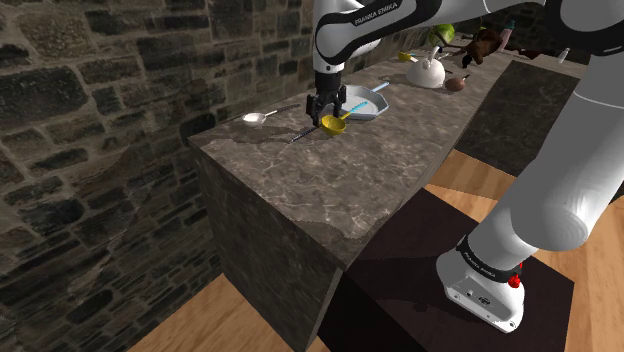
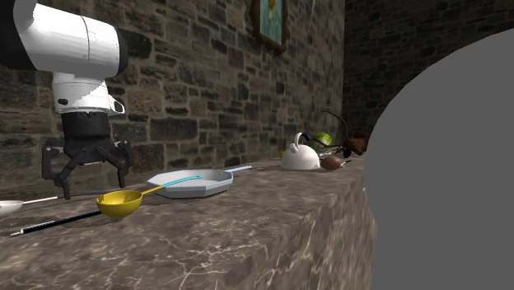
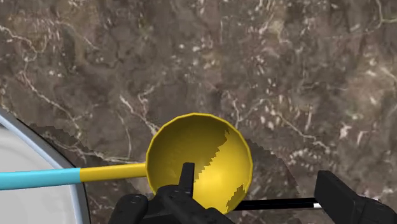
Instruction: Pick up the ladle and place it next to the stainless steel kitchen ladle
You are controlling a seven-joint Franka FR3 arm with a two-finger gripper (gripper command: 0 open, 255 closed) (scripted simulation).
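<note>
The ladle (image 1: 334,123) lies on the counter (image 1: 300,190), its bowl on the surface and its handle across the tray (image 1: 372,103) to the shoulder view's right. A thin rod (image 1: 303,133) lies just beside the bowl, a second ladle (image 1: 256,118) further left by the wall, a kettle (image 1: 430,72) beyond the tray.

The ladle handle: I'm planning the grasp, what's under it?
The ladle has its blue handle end over a pale dish, its yellow part over bare counter. The dish right beneath it is open.

Dim light; jagged shadow crosses the ladle (image 3: 191,151).
</note>
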